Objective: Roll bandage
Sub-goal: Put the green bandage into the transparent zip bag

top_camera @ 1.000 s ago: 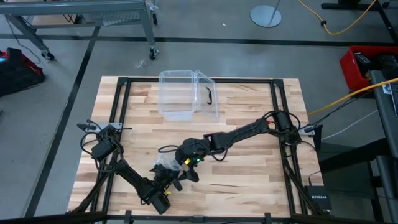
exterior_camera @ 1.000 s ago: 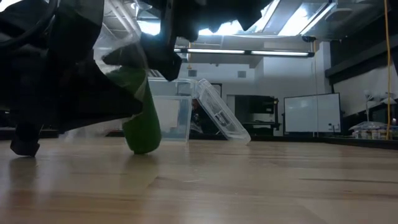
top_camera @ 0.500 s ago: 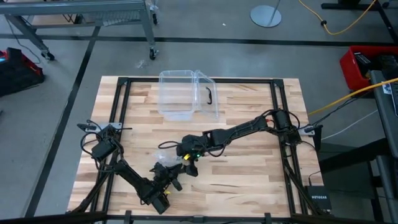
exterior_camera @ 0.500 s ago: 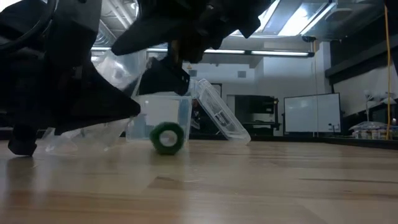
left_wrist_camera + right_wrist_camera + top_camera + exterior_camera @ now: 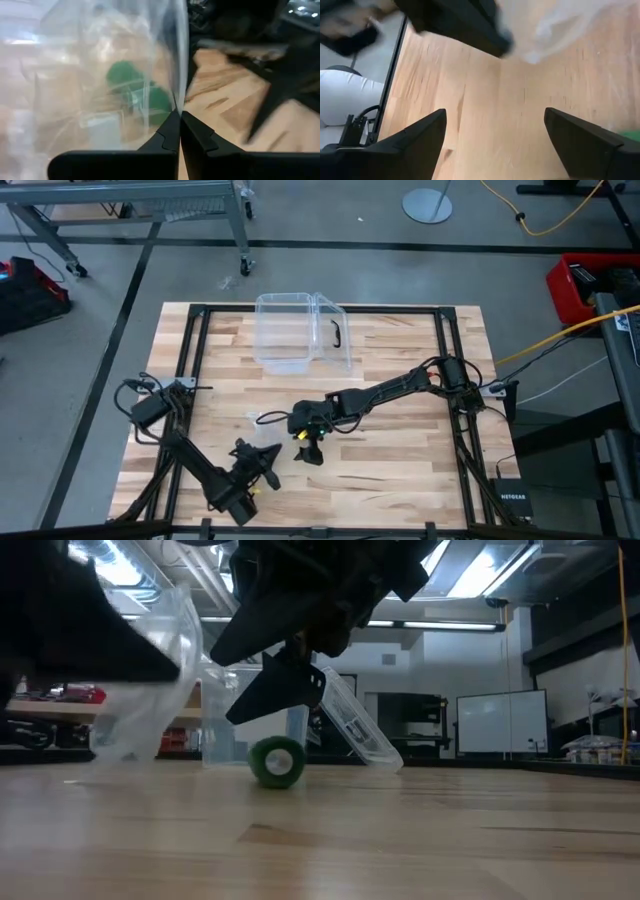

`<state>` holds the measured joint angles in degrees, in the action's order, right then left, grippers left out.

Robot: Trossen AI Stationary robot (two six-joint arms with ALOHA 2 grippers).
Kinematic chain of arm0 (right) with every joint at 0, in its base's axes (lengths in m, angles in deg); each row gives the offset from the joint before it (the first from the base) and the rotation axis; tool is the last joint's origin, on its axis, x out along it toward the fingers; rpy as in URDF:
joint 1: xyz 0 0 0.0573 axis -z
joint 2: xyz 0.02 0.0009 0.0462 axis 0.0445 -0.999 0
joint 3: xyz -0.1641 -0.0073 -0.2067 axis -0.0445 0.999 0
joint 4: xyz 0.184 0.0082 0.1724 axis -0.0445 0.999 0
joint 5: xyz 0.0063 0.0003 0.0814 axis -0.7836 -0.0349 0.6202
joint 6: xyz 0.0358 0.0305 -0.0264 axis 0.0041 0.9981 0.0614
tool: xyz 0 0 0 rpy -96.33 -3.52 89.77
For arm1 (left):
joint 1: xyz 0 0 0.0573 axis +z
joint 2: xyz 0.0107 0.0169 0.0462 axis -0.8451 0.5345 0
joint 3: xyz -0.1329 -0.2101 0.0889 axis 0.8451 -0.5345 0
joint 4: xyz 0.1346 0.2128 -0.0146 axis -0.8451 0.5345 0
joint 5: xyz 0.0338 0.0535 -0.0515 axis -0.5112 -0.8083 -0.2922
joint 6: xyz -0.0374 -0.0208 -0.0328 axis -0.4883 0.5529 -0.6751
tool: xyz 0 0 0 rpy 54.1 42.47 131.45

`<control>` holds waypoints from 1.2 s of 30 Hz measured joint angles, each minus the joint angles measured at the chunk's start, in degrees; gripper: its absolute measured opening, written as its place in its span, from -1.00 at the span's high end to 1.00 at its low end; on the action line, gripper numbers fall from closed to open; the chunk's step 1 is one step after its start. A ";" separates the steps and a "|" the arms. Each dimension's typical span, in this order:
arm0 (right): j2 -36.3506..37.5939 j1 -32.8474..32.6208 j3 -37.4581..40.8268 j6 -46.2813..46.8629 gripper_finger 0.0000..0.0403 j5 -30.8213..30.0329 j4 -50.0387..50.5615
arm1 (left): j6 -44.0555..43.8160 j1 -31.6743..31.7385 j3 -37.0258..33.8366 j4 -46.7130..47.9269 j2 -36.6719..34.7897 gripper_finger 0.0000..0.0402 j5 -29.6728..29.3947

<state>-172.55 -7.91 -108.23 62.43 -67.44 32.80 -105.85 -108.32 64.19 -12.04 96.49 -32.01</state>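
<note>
The green bandage is a small rolled cylinder (image 5: 275,762) lying on its side on the wooden table, its end facing the low view; it also shows at the edge of the right wrist view (image 5: 633,134). My right gripper (image 5: 505,142) is open and empty just above and beside it (image 5: 285,670). My left gripper (image 5: 179,130) is shut on a crinkly clear plastic wrapper (image 5: 100,80), near the table's front left (image 5: 266,453). The roll shows through the wrapper in the left wrist view (image 5: 125,75). My left gripper pinches a thin fold of the clear wrapper (image 5: 176,102) between its two shut fingers. The wrapper spreads out slack beyond the fingertips and shows raised at the left of the low view (image 5: 150,680). Whether its lower end touches the table, I cannot tell.
A clear plastic box (image 5: 295,330) with a black handle (image 5: 337,333) stands at the table's far middle, its lid leaning open (image 5: 355,730). Black frame rails (image 5: 190,370) run along the table's sides. Bare wood lies to the right of the roll.
The bandage has come out of the wrapper: a second ago it hung in the plastic with its lower end on the table, now it lies free as a roll. My left gripper has risen a little with the wrapper. My right gripper stays over the roll.
</note>
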 joint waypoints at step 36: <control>-0.11 6.84 -6.36 7.46 -0.69 4.87 10.63 | 15.30 -6.16 0.11 11.03 -20.30 1.00 20.42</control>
<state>-172.65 -1.06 -114.59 69.89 -62.57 43.43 -90.55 -114.48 64.31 -1.01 76.19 -11.59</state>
